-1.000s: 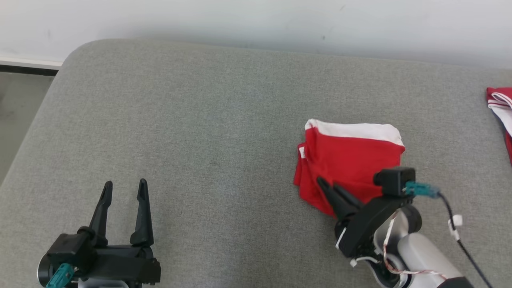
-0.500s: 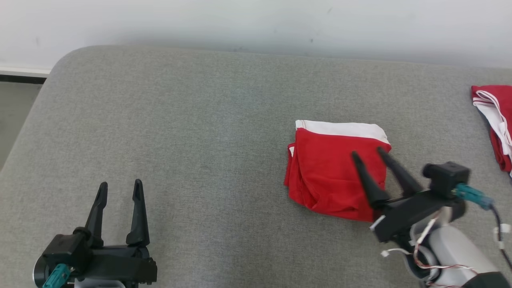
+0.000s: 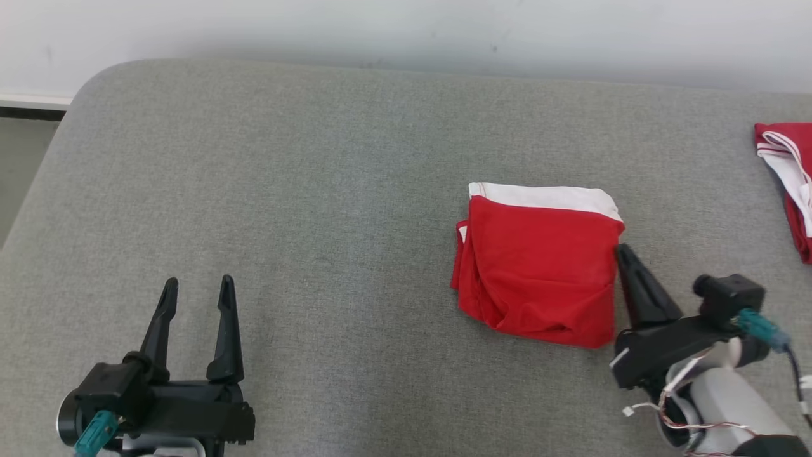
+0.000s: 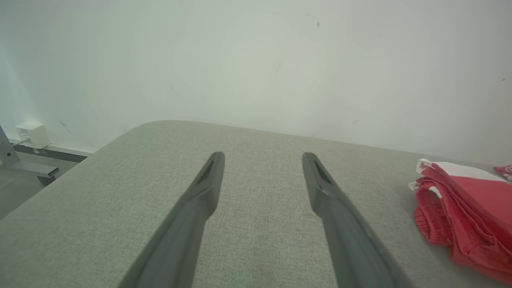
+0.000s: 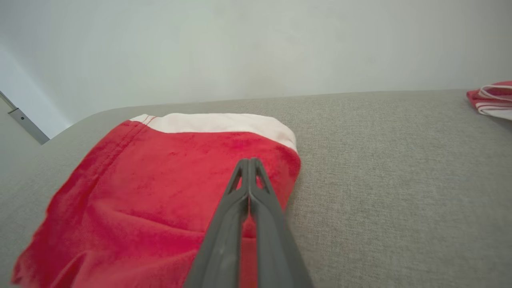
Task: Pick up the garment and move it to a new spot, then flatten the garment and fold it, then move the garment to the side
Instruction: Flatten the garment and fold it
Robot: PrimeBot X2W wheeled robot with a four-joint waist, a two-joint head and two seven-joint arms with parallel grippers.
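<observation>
The left gripper (image 3: 198, 282) hangs low over the grey cushion (image 3: 317, 190), its two dark fingers spread wide apart with nothing between them. In the left wrist view the same gripper (image 4: 263, 157) points toward the white wall (image 4: 256, 60), bare cushion ahead of its tips.

Well off to this gripper's right lies the garment (image 3: 539, 266), red with a white band along its far edge. It is folded into a rough square and rests flat on the cushion.

Just beside the garment's right edge is the right gripper (image 3: 625, 254), its fingers pressed together into one point and clamping nothing. From the right wrist view the closed tips (image 5: 249, 160) sit over the garment's (image 5: 160, 180) right edge. Whether they touch the cloth I cannot tell.

Farther right of that gripper, well apart at the cushion's edge, lies a second red and white cloth (image 3: 790, 165)
</observation>
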